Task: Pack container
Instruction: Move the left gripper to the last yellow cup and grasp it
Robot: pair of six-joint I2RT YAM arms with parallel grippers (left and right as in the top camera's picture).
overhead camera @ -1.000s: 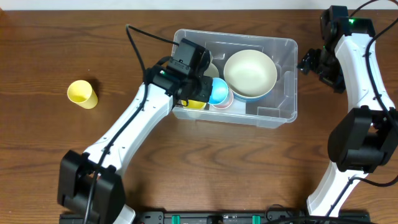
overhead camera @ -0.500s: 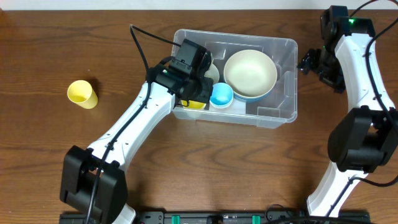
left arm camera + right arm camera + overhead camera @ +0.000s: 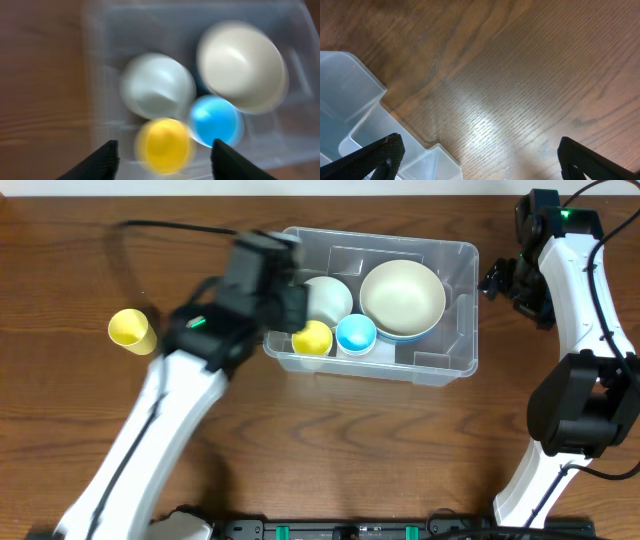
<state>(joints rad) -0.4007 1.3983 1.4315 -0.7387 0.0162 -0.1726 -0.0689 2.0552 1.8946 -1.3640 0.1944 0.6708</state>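
1. The container [image 3: 445,362], a large clear plastic tub with rounded corners, stands on the brown wooden desk [image 3: 300,440], a little toward 12 o'clock from the desk's middle in the overhead view
2. Several items sit inside the container. A wide cream bowl [image 3: 402,295] fills the area toward 2 o'clock, with a blue rim showing under its near edge. A white bowl [image 3: 325,298] sits at about 10 o'clock. A small yellow cup [image 3: 312,338] is at 8 o'clock, and a small blue cup [image 3: 355,334] is just beside it at 6 o'clock
3. The left hand [image 3: 288,302] is blurred in the overhead view and hangs over the container's 9 o'clock wall
4. In the left wrist view the left hand [image 3: 165,147] is spread, with its two dark fingers [image 3: 107,160] standing well apart and nothing between them. Below it, out of focus, lie the yellow cup [image 3: 165,145], the blue cup [image 3: 216,120], the white bowl [image 3: 157,92] and the cream bowl [image 3: 240,65]
5. The right hand [image 3: 500,280] is at 3 o'clock of the container, just beside its wall and apart from it
6. In the right wrist view the right hand [image 3: 480,150] is spread wide and holds nothing. Bare wood lies under it, and a corner of the container [image 3: 350,85] shows at 9 o'clock
7. A second yellow cup [image 3: 132,330] rests on the desk well apart from the container, out at 9 o'clock
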